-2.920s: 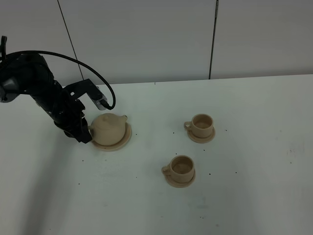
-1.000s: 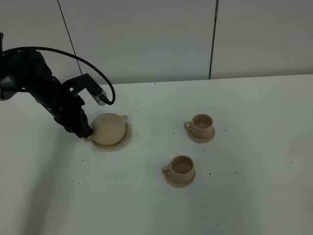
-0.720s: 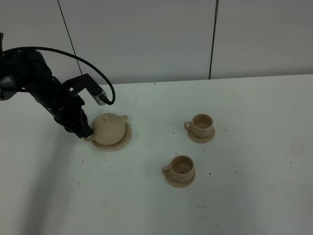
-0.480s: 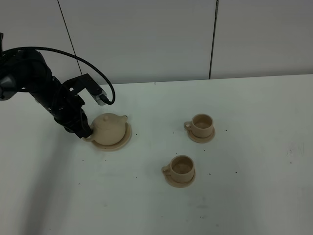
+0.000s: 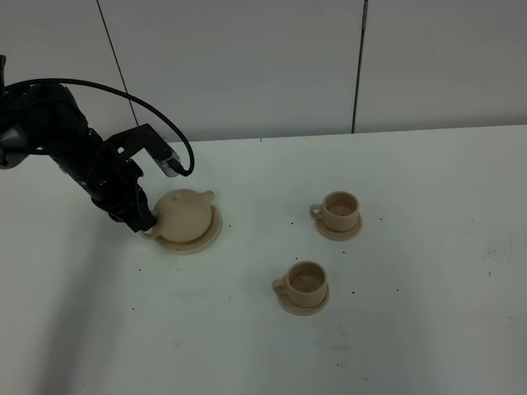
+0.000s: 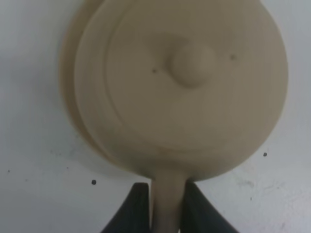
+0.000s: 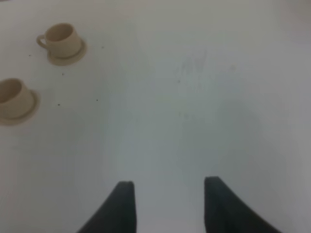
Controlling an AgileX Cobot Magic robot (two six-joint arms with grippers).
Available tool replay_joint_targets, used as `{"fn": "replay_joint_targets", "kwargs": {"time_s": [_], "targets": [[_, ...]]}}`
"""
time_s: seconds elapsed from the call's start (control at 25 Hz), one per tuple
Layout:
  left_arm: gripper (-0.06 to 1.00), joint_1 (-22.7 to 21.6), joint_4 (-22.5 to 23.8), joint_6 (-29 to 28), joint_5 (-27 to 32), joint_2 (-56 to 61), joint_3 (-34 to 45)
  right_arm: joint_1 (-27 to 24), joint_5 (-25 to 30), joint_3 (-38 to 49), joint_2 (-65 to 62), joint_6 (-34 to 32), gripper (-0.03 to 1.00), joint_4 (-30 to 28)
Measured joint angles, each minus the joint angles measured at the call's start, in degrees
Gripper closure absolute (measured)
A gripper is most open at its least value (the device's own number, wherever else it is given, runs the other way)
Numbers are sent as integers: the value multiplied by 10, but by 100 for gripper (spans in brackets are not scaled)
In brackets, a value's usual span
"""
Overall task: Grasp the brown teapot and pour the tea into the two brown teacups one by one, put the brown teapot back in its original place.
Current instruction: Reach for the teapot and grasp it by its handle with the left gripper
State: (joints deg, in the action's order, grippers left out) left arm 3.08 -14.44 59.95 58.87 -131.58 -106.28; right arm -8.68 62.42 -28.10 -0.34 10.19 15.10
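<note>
The brown teapot (image 5: 185,214) sits on its wide saucer, the original place (image 5: 211,238), at the left of the table, spout toward the back right. My left gripper (image 5: 146,222) is at the pot's left side. In the left wrist view the two dark fingers (image 6: 133,208) press on both sides of the loop handle (image 6: 166,196) of the teapot (image 6: 189,82), so my left gripper (image 6: 166,209) is shut on it. The two brown teacups (image 5: 339,209) (image 5: 305,281) stand on small saucers in the middle. My right gripper (image 7: 167,204) hangs open over bare table, with both teacups (image 7: 60,36) (image 7: 12,97) far from it.
The white table (image 5: 428,247) reaches back to a pale panelled wall. A black cable (image 5: 156,115) loops over the left arm above the teapot. Small dark specks dot the tabletop around the cups.
The left gripper's fingers have closed in onto the teapot's handle. The arm itself has hardly moved over the last second; teapot and cups stand where they were.
</note>
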Motion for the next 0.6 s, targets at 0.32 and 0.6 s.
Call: {"fn": "replay_joint_targets", "kwargs": {"time_s": [0.32, 0.6], "targets": [[77, 0, -2, 0, 0, 0, 0, 0, 0, 0, 0, 0, 64, 0], [77, 0, -2, 0, 0, 0, 0, 0, 0, 0, 0, 0, 64, 0]]}}
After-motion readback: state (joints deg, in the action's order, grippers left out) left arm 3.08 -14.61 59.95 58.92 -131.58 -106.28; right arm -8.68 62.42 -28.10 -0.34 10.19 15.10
